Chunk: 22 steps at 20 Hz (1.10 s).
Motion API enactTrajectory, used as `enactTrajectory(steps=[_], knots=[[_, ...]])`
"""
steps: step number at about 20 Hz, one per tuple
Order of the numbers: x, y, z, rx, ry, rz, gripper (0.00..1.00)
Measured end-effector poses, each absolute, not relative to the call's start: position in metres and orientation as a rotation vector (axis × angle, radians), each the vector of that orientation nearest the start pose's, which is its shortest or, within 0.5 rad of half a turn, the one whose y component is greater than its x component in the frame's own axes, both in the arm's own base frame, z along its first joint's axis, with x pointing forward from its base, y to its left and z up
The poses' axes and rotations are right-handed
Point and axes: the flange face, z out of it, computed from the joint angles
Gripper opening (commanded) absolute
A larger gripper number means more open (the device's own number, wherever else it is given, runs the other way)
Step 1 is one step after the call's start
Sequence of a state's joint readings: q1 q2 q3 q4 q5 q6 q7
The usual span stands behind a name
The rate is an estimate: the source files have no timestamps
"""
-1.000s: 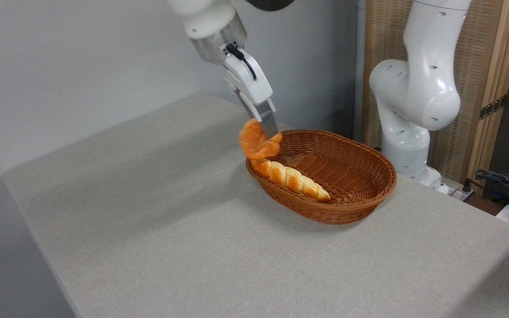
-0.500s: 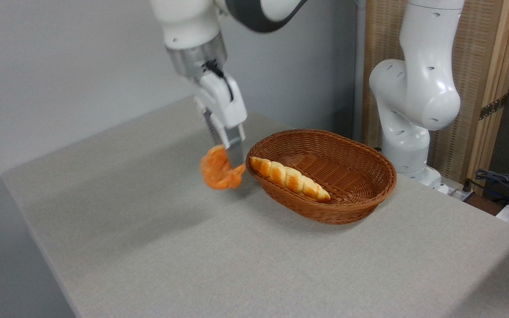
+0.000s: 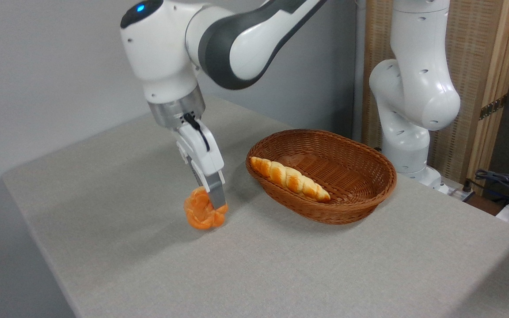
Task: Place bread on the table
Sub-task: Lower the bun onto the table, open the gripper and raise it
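Bread (image 3: 202, 213) lowered to table (image 3: 281, 265); gripper (image 3: 212, 204) opening.

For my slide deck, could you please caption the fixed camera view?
Gripper lowers the orange bun to the table, beside the wicker basket.

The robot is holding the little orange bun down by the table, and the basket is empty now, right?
Not quite. The gripper does hold the bread low over the table, but the camera view shows the basket isn't empty: a long twisted loaf lies in it.
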<state>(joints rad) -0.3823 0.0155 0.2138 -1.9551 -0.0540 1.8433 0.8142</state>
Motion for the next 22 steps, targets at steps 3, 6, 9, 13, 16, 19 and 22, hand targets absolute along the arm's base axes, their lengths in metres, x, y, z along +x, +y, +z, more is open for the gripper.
enactTrajectory(steps=[3,6,9,13,16,19,22], knots=[[0.544,-0.098,0.448,-2.85,1.492,0.166,0.99],[0.545,-0.1,0.445,-2.847,1.493,0.166,1.0],[0.546,-0.1,0.446,-2.846,1.493,0.162,1.0],[0.547,-0.1,0.45,-2.845,1.493,0.15,1.0],[0.548,-0.1,0.457,-2.844,1.49,0.126,1.0],[0.548,-0.101,0.465,-2.842,1.488,0.101,1.0],[0.551,-0.101,0.479,-2.838,1.484,0.057,1.0]])
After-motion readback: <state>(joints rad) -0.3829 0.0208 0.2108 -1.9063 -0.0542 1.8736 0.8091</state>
